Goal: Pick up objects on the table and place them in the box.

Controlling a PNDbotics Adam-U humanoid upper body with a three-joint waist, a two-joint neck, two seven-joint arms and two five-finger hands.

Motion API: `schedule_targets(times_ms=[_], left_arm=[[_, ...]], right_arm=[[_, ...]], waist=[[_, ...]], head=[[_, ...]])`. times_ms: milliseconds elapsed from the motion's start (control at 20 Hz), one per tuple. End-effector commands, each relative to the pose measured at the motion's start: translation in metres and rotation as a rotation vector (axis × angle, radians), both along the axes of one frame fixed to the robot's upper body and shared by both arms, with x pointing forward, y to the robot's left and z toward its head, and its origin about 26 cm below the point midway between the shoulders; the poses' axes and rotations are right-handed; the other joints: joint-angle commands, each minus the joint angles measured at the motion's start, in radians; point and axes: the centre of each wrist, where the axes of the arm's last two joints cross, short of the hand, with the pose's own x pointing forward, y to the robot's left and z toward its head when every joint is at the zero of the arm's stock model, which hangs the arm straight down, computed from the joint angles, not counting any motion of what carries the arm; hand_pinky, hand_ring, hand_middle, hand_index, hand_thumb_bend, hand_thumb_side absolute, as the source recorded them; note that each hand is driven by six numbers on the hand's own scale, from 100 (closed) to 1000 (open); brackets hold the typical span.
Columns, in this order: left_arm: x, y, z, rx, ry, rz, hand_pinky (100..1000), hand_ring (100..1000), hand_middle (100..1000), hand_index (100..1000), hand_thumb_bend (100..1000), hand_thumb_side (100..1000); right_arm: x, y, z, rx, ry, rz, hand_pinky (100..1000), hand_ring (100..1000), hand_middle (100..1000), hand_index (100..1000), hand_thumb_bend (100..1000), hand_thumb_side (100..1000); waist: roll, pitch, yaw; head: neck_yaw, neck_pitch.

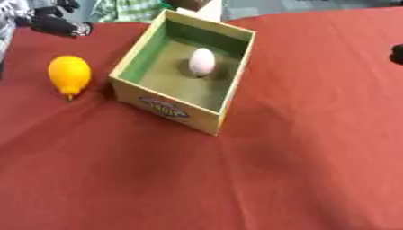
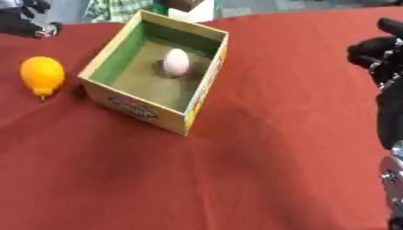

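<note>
Resting inside open box (image 1: 236, 67), white egg (image 1: 202, 61): one item placed. Spinning top left on red desk (image 1: 299, 148), just beside box's left wall. Right hand (image 2: 376, 53) hovers at right edge, fingers curled, holding nothing. Left hand (image 1: 56, 24) top left, fingers unclear.

Surface: table covered in rust-red cloth (image 1: 299, 148), slightly wrinkled.
Box: open yellow cardboard box with green inner walls (image 1: 228, 96), well left of the black right hand (image 2: 376, 54).
Toy: yellow spinning top (image 1: 69, 74), just beyond the box's left side, farthest from that hand.
</note>
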Motion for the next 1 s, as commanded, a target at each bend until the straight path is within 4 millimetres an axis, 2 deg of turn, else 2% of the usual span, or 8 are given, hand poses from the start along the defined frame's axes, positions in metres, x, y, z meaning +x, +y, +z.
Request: schedule_targets(times_ms=[50,300,700,800,1000], left_arm=[[-0.004,0.016,0.011,0.023,0.002,0.036,836,949,924,987,338,795],[0.001,0.024,-0.002,0.052,0.055,0.076,838,951,934,1000,387,797],[0.004,0.039,-0.015,0.127,0.058,0.201,846,958,955,1000,392,748],[0.004,0.043,-0.017,0.158,0.055,0.233,858,967,971,1000,423,727],[0.005,0.049,-0.023,0.184,0.103,0.233,875,975,981,1000,476,748]], right_arm=[[-0.003,-0.004,0.007,-0.016,-0.025,-0.017,736,672,552,792,100,952],[-0.003,-0.003,0.006,-0.012,-0.022,-0.018,736,671,552,792,100,953],[-0.003,-0.003,0.005,-0.011,-0.018,-0.019,736,671,551,792,100,955],[-0.003,-0.002,0.005,-0.012,-0.015,-0.019,736,671,549,792,100,956],[-0.003,-0.002,0.004,-0.013,-0.01,-0.02,737,671,549,791,100,957]], waist=[[-0.002,-0.018,-0.001],[-0.002,-0.016,-0.003],[0.001,-0.012,-0.005],[0.002,-0.011,-0.005],[0.001,-0.01,-0.002]], head=[[-0.004,0.0],[-0.005,-0.004],[-0.009,-0.005],[-0.009,-0.008],[-0.01,-0.007]])
